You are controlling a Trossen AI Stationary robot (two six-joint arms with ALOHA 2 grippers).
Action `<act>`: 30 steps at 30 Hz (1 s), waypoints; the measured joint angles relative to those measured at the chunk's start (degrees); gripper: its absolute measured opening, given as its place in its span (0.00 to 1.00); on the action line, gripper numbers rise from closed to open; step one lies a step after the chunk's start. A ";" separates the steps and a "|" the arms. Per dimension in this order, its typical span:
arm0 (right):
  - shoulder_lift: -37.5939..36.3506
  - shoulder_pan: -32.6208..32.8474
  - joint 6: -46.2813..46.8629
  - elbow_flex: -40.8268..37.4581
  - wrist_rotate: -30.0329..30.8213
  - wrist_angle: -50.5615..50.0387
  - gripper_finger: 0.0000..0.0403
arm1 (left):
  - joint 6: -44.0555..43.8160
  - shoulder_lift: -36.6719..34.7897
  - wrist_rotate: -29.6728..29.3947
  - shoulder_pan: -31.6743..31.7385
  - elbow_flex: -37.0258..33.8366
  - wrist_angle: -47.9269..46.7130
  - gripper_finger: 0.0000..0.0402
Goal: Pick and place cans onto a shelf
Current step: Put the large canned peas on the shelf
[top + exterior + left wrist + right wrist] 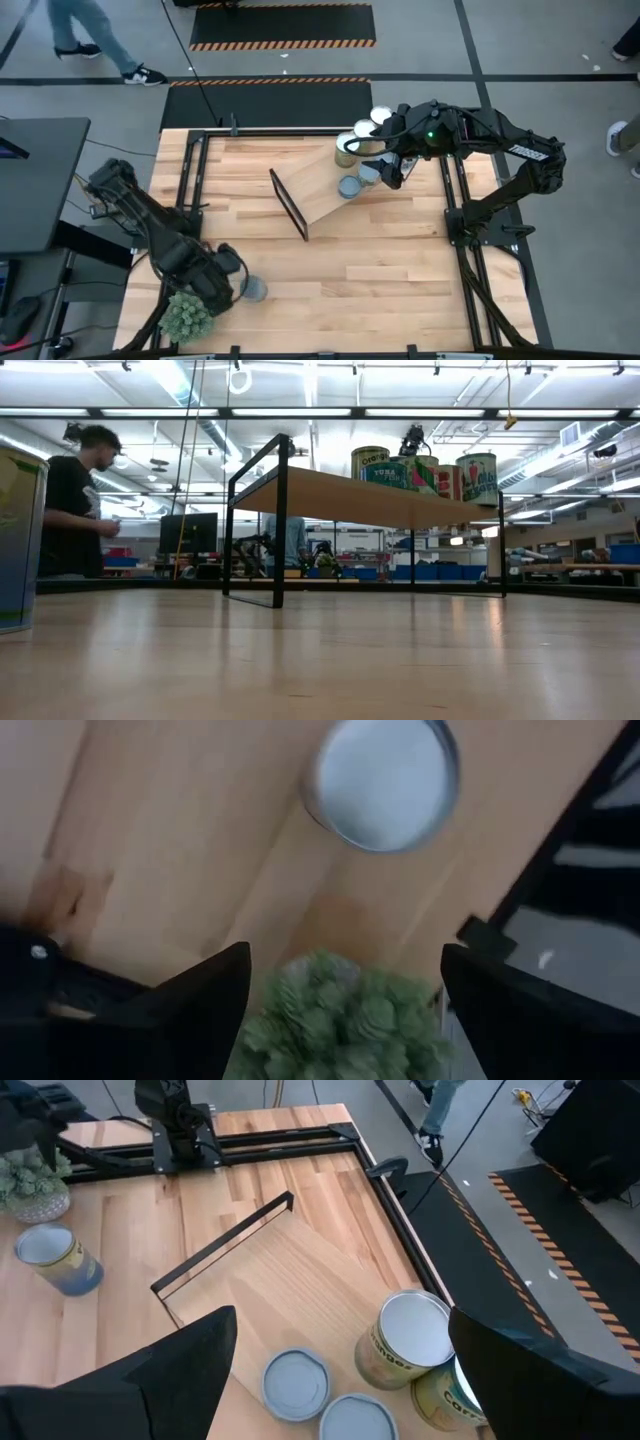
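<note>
left pincer [225, 285] at lower left of the high view, spread wide, gripping nothing, poised above a lone can [254, 289] standing upright on the tabletop [380, 280], just beside a spiky green plant [186, 316]. right pincer [385, 160] at upper right, also spread and empty, over the cans [362, 150] grouped at the shelf's [325, 185] far end. probably rigid, smooth-sided metal, moderately heavy if full, likely slippery. best gripped across the round side wall, mid-height, squarely, clear of the plant.

Wooden table [380, 270] bears shelf [322, 187], one can [254, 289], apparently plant [186, 317].
</note>
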 joint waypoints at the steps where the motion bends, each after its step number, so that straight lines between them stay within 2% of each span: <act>1: 0.00 0.00 0.35 0.00 0.00 0.02 0.92 | -0.65 -1.01 -0.71 -0.26 -1.14 0.63 0.82; 6: 0.00 0.02 1.44 0.00 0.00 0.00 0.92 | -0.94 -1.92 -2.93 -1.67 -4.67 6.27 0.85; 10: 0.00 0.61 2.29 0.00 0.22 0.08 0.92 | 1.89 0.01 -3.17 -1.77 -6.74 9.41 0.88; 20: 0.02 1.33 2.33 0.00 0.24 2.42 0.92 | 8.01 5.07 -6.60 -1.79 -10.67 16.73 0.89; 30: 0.00 1.77 2.53 0.00 0.26 3.06 0.92 | 10.64 9.43 -8.38 -0.70 -11.29 21.56 0.89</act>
